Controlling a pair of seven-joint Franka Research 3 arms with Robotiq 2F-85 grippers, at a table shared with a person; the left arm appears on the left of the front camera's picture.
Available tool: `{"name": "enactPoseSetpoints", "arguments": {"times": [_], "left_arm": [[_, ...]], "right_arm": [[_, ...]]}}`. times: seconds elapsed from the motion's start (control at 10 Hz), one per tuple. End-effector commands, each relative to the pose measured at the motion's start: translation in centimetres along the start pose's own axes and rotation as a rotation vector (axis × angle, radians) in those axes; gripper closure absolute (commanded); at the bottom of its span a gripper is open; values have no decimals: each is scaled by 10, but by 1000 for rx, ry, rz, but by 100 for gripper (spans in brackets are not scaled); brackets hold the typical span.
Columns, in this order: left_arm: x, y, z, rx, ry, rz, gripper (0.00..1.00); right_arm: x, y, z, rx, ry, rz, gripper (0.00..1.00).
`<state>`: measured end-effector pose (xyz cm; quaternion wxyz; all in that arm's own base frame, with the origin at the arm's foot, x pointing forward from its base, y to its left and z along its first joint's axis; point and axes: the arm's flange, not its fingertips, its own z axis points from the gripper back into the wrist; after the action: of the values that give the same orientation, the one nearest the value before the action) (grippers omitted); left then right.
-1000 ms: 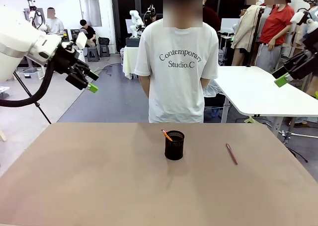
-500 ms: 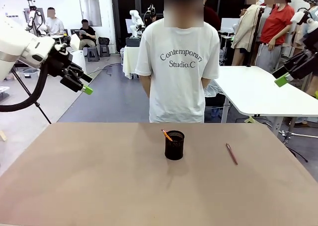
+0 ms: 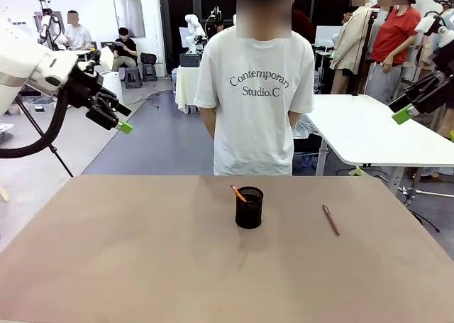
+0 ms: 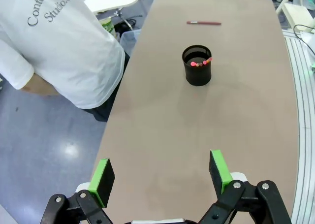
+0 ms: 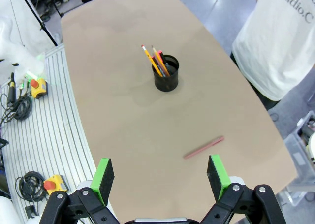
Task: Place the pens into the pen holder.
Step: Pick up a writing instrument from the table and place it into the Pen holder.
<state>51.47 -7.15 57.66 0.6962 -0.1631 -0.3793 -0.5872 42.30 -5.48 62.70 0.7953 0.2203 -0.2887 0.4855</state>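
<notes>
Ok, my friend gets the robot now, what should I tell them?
Left hand: open, empty, up above the table.
Right hand: open, empty, up high too.
A few pens stand in the pen holder, mid-table.
The maroon pen lies flat on the table, on the robot's right of the holder.
Left to do: pick it up, drop it in.
</notes>
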Motion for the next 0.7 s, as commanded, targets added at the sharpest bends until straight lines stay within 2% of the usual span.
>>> {"name": "enactPoseSetpoints", "arguments": {"times": [0.0,0.6], "left_arm": [[0,0,2,8,2,-1,0],[0,0,2,8,2,-1,0]], "right_arm": [[2,1,2,1,-2,4,0],[2,1,2,1,-2,4,0]]}}
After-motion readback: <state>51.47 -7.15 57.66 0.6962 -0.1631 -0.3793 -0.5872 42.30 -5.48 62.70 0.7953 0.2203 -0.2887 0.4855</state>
